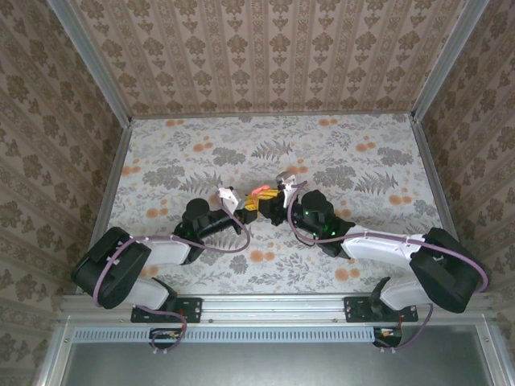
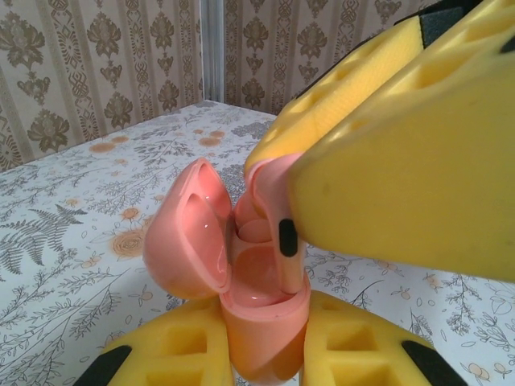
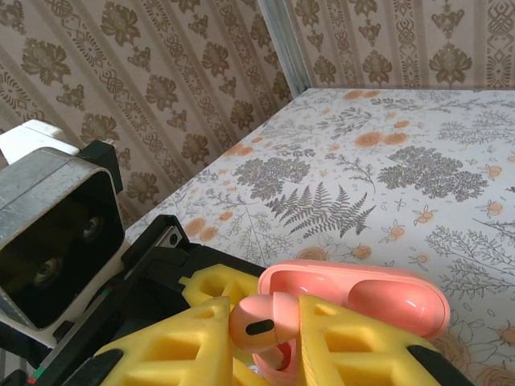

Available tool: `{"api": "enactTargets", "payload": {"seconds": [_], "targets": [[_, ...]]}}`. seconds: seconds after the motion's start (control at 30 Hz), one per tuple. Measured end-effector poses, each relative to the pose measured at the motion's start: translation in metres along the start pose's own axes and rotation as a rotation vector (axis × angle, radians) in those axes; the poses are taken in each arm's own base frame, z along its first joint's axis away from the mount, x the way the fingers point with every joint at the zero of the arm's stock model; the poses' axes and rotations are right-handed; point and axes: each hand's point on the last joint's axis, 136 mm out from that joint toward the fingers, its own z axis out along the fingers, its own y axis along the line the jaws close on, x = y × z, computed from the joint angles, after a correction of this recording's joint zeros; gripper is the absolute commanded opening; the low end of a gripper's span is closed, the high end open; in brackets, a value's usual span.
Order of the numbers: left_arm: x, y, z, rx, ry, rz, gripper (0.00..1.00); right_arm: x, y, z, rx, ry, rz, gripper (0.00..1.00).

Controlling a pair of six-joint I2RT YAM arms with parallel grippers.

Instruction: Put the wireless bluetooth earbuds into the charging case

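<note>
Seating an earbud (image 3: pixel 259 320) in the open charging case (image 2: pixel 193 241).
The left tool (image 2: pixel 265 358) is clamped on the case, held upright between its pads. The right tool (image 3: pixel 261 338) pinches the earbud with its stem at the socket. Next, it likely needs pressing down gently, then releasing.

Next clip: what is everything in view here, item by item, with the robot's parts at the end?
table: one, pale cloth with grey ferns and orange blotches, under everything
walls: three, brown damask wallpaper, around the table
metal rail: one, silver, along the near edge
charging case: one, coral pink, lid open, above mid-table
earbud: one seen, pink with a black mark, at the case's open mouth
left gripper: one, yellow fingers, shut on the charging case's body
right gripper: one, yellow fingers, shut on the earbud
arms: two, black and white, left arm and right arm reaching in from the rail
</note>
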Motion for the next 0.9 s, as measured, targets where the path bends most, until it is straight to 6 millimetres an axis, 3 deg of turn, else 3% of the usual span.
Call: {"api": "enactTargets", "payload": {"seconds": [0.47, 0.6, 0.9], "targets": [[-0.0055, 0.0001, 0.0003, 0.000, -0.011, 0.006, 0.16, 0.0026, -0.0012, 0.0004, -0.001, -0.005, 0.004, 0.24], [-0.0055, 0.0005, -0.0001, -0.004, -0.009, 0.004, 0.16, 0.0051, -0.0037, -0.0004, 0.012, -0.002, 0.009, 0.35], [-0.0065, 0.0015, -0.0016, -0.014, -0.003, 0.001, 0.16, 0.0028, -0.0044, -0.0028, 0.026, -0.006, 0.007, 0.45]]}}
